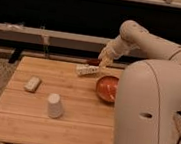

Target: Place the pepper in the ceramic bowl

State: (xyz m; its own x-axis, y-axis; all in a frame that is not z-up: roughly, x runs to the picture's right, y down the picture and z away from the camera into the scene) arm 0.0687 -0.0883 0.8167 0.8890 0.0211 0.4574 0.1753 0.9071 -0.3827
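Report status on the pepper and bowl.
Gripper raised over the table's far edge, just left of the bowl. Pepper beside it, not in the bowl; hold unclear. Cup and block off left, clear.

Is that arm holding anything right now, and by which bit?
Hard to tell. The pepper shows right at the gripper, beyond the ceramic bowl, but whether or where it is gripped cannot be seen.

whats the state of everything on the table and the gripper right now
gripper: raised over the table's far edge, just behind the ceramic bowl
ceramic bowl: upright on the table, no pepper in it
pepper: beside the gripper, not on the table; held or not, cannot tell
white cup: upside down on the table
pale block: lying flat, untouched
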